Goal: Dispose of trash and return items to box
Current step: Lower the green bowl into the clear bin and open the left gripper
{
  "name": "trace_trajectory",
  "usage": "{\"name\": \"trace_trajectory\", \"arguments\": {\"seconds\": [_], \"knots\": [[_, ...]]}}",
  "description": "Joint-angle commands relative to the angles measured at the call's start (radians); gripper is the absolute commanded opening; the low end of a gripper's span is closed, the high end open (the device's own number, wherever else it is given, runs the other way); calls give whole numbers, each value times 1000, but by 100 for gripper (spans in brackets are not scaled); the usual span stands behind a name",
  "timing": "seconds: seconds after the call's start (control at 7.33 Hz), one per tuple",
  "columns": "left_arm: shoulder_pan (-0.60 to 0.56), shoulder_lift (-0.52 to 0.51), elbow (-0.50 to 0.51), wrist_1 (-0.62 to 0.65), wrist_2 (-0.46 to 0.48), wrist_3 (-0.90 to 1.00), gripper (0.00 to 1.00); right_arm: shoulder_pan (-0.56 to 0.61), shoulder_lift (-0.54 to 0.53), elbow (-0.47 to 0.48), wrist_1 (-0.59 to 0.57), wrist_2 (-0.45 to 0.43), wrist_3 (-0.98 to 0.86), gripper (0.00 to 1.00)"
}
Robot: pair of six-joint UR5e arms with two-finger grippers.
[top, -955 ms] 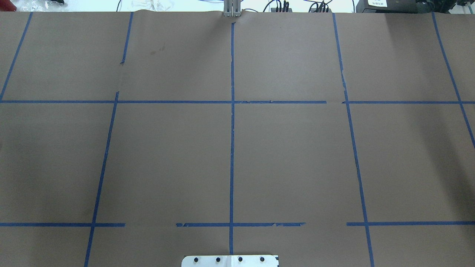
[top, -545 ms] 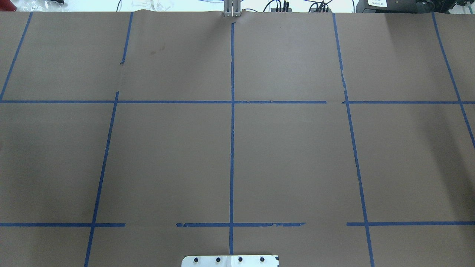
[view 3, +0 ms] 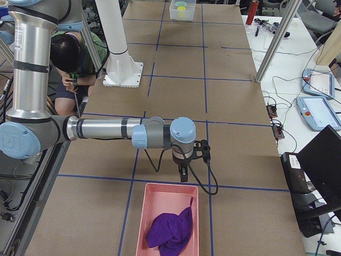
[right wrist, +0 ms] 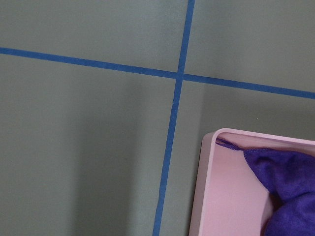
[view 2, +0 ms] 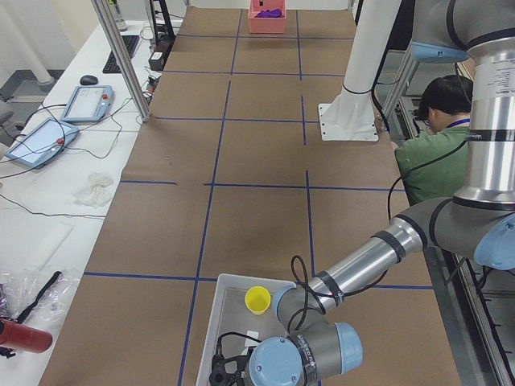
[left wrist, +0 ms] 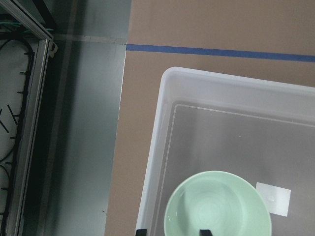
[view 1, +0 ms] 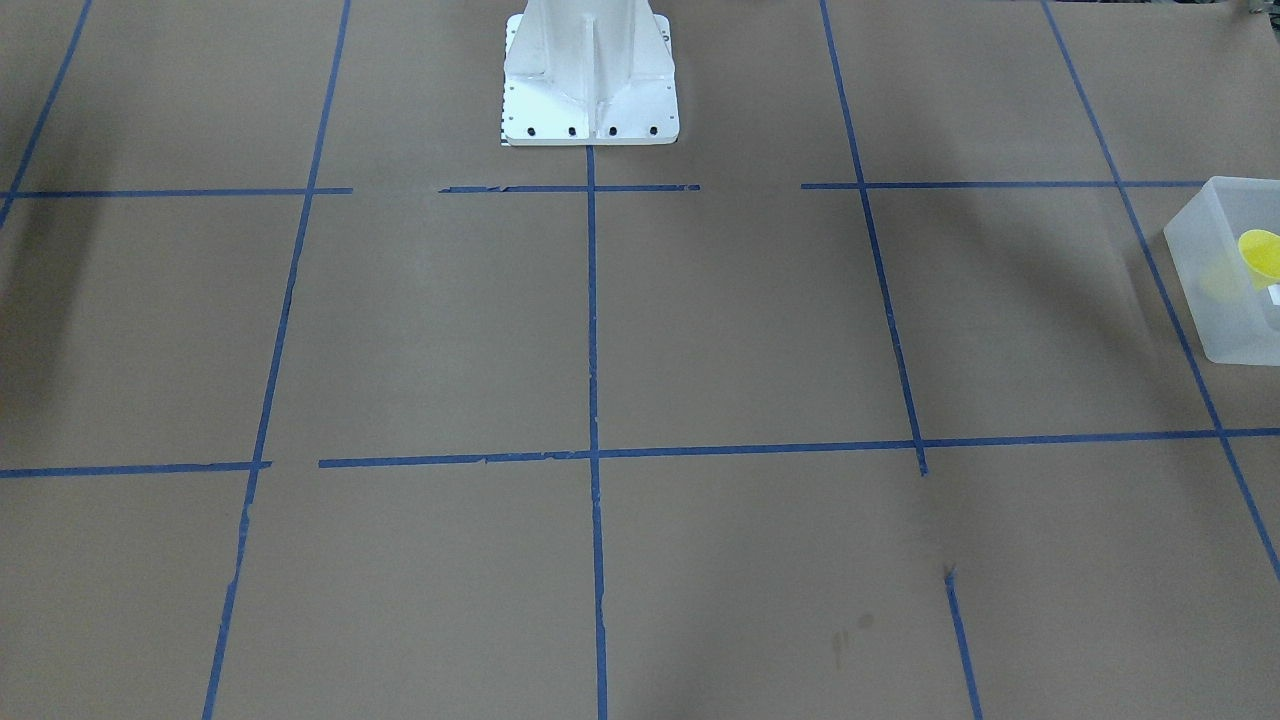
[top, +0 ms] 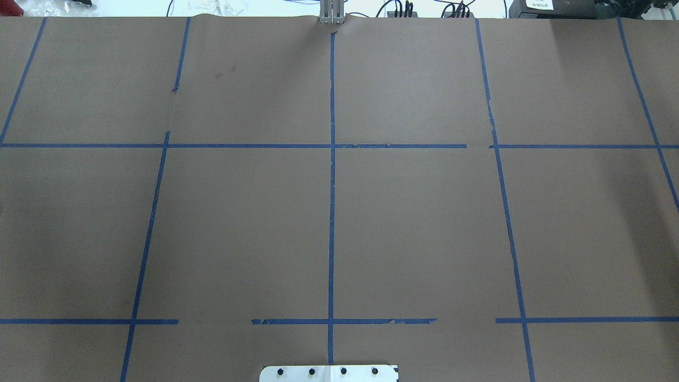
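Note:
The frosted white box [left wrist: 158, 147] stands at the table's end on my left; it also shows in the front view [view 1: 1215, 310] and the left view [view 2: 216, 310]. The mint-green bowl [left wrist: 216, 209] lies on its floor beside a white label. The yellow cup [view 2: 257, 300] stands inside the box, also seen in the front view [view 1: 1262, 254]. My left gripper [left wrist: 173, 232] hovers over the box with its fingertips [left wrist: 141, 231] wide apart, open, one outside the bowl's rim and one over its inside. My right gripper [view 3: 183, 173] hangs by the pink tray's far edge; I cannot tell its state.
A pink tray [view 3: 143, 224] holding a purple cloth [view 3: 170, 230] sits at the table's right end, also in the right wrist view [right wrist: 206, 196]. The white robot base [view 1: 590, 90] stands mid-table. A person sits behind the base [view 2: 434, 137].

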Motion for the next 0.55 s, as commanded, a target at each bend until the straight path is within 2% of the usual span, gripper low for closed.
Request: {"name": "trace_trajectory", "arguments": {"seconds": [0.0, 0.41], "knots": [[2, -1, -90, -6, 3, 2, 100, 10, 0, -6, 0, 1, -1, 100], [8, -6, -342, -15, 3, -8, 100, 10, 3, -3, 5, 1, 4, 100]]}}
